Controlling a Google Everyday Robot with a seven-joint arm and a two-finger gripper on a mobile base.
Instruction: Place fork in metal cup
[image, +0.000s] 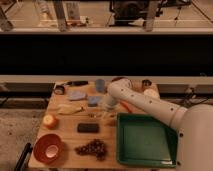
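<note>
**Jaws low over the middle of the bench, fork just beside them**

The white arm (137, 102) reaches in from the right and bends down, with the jaws low over the middle of the wooden bench (67, 132). I cannot tell how far they are open or whether they grip anything. The fork (95, 115) shows as a thin pale sliver on the wood just left of the jaws and slightly nearer the camera; whether the two touch is unclear. The metal cup (146, 83) stands well apart, to the right of the jaws at the back edge, with a white cup (151, 93) just in front of it. Behind the jaws stands a grey-blue cup (100, 85). Close on their left is a blue sponge (93, 100), and further left a pale yellow object (70, 109). In front of the jaws and a little left lies a black block (87, 128), with a bunch of grapes (92, 148) in front of it. A green tray (145, 142) sits front-right of the jaws, and an orange bowl (48, 148) far front-left.
</note>
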